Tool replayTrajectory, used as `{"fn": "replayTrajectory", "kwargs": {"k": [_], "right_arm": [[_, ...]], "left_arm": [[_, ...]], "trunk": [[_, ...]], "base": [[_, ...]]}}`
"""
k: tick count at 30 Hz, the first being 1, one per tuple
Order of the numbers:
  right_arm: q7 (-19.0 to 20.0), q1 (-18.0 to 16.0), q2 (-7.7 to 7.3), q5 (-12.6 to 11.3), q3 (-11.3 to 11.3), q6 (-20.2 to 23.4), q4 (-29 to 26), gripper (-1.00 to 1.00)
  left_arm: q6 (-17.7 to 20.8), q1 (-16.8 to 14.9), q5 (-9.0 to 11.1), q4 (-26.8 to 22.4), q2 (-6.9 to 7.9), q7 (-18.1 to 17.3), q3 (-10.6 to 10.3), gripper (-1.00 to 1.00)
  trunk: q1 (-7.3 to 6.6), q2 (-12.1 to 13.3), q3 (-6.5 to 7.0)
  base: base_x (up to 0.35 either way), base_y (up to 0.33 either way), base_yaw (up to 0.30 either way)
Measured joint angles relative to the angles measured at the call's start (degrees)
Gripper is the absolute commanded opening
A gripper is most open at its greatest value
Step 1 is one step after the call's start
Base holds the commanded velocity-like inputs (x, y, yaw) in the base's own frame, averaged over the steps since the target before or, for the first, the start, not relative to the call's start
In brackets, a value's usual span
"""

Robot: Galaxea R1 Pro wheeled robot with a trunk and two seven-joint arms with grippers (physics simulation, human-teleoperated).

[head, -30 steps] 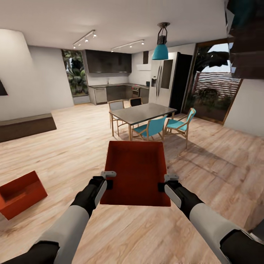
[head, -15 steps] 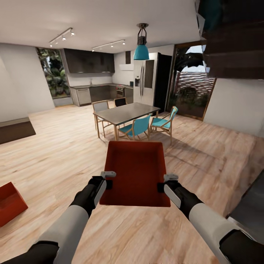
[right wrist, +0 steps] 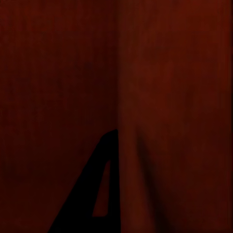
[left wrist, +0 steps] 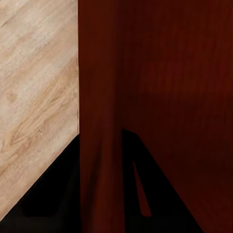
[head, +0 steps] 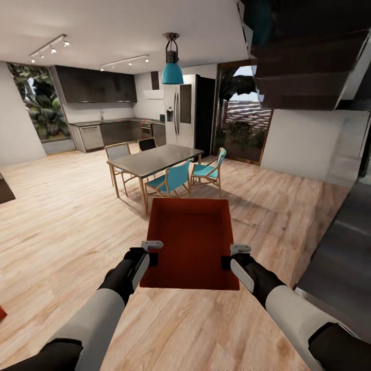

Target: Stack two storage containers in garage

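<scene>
In the head view, one red-orange storage container [head: 189,242] hangs level in front of me above the wood-plank floor, its open side up. My left gripper [head: 150,256] is shut on its left wall and my right gripper [head: 230,259] is shut on its right wall. The left wrist view has that thin red wall [left wrist: 99,97] running between two dark fingers [left wrist: 53,199]. Red container wall [right wrist: 160,97] is close up in the right wrist view, beside one dark finger [right wrist: 90,199]. A red sliver [head: 1,312] sits at the head view's lower left edge, perhaps the other container.
A grey dining table [head: 154,158] with teal chairs [head: 174,179] stands straight ahead, close beyond the held container. Behind it are a kitchen, a fridge [head: 186,112] and a teal pendant lamp [head: 172,72]. A dark staircase [head: 304,62] overhangs at the right, above a dark grey surface [head: 340,257].
The camera has swung right, so the room has slid left in view. The second red container went from the lower left to the frame's edge. Arms and held container keep their pose.
</scene>
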Motion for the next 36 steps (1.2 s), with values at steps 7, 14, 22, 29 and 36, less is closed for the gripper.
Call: {"fn": "replayTrajectory", "kwargs": {"k": [7,14,22,29,36], "right_arm": [[-0.02,0.00,-0.03,-0.08,0.03,0.03,0.00,-1.00],[-0.02,0.00,-0.08,0.00,0.07,-0.04,0.02,-1.00],[0.05,0.03,-0.32,-0.90,0.37,-0.19,-0.03,-1.00],[0.05,0.01,-0.18,-0.65,0.23,-0.23,0.02,-1.00],[-0.02,0.06,-0.30,-0.57,0.34,0.23,-0.03,-1.00]], "left_arm": [[0.01,0.00,-0.01,0.02,-0.03,0.02,0.01,-1.00],[-0.35,0.00,0.10,0.31,-0.05,0.00,-0.01,-1.00],[0.34,0.00,-0.70,-0.28,-0.34,0.08,0.17,-1.00],[0.29,0.00,-0.58,-0.31,-0.22,0.04,0.11,-1.00],[0.19,0.00,-0.33,0.19,-0.30,0.07,0.18,-1.00]], "trunk": [[0.00,0.00,0.00],[0.00,0.00,0.00],[0.00,0.01,0.00],[0.00,0.00,0.00],[0.00,0.01,0.00]], "base": [[0.000,0.000,-0.281],[0.000,0.000,-0.281],[0.000,0.000,-0.281],[0.000,0.000,-0.281],[0.000,0.000,-0.281]]}}
